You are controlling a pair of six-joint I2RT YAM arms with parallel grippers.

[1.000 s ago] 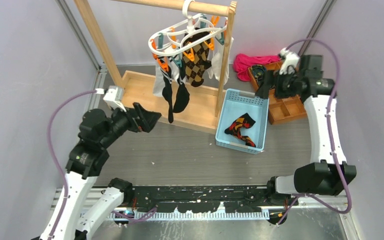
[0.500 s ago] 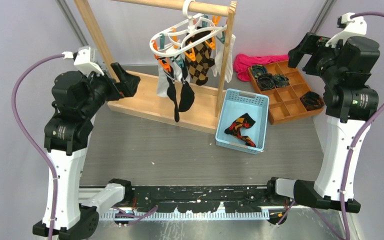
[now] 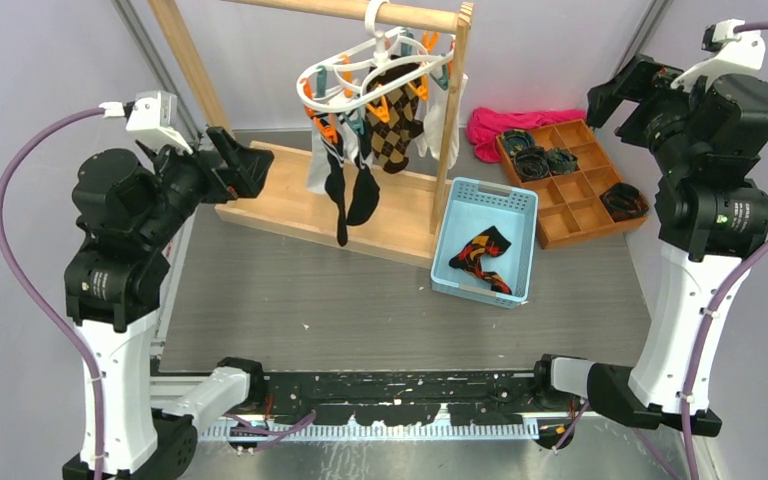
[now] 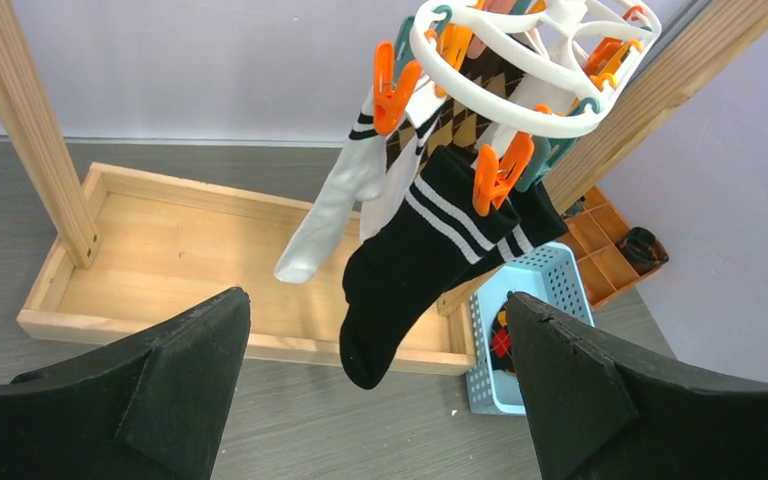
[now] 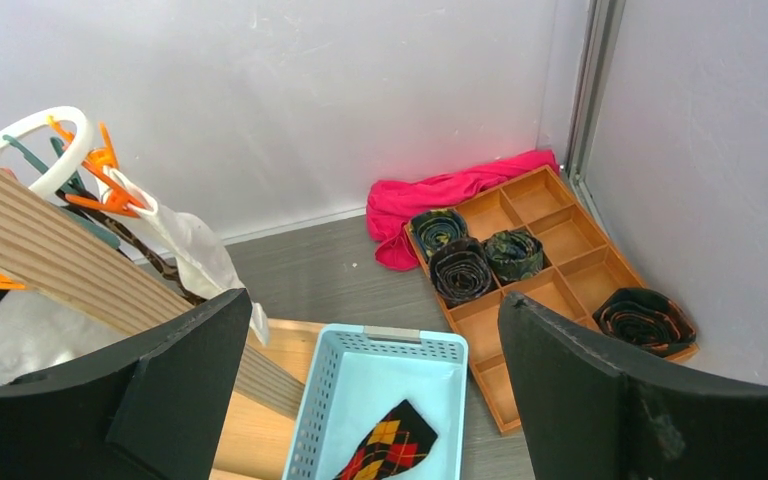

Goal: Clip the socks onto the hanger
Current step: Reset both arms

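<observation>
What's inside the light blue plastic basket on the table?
A black, orange and red argyle sock lies on the floor of the light blue plastic basket. The rest of the floor looks bare. Whether a second sock hides folded beneath it cannot be told.

Illumination: bright, even and diffuse, from overhead | Shadows: faint, soft-edged, beneath the blue basket point(image 3: 500, 215) | Glare: none; the white hanger point(image 4: 422, 35) showed full detail | Focus: all three views sharp, without motion blur | Exposure: fingers point(image 4: 160, 390) of the left gripper point(image 4: 377, 298) rendered near-black, surface detail largely lost | Distortion: slight at wrist-view edges.
</observation>
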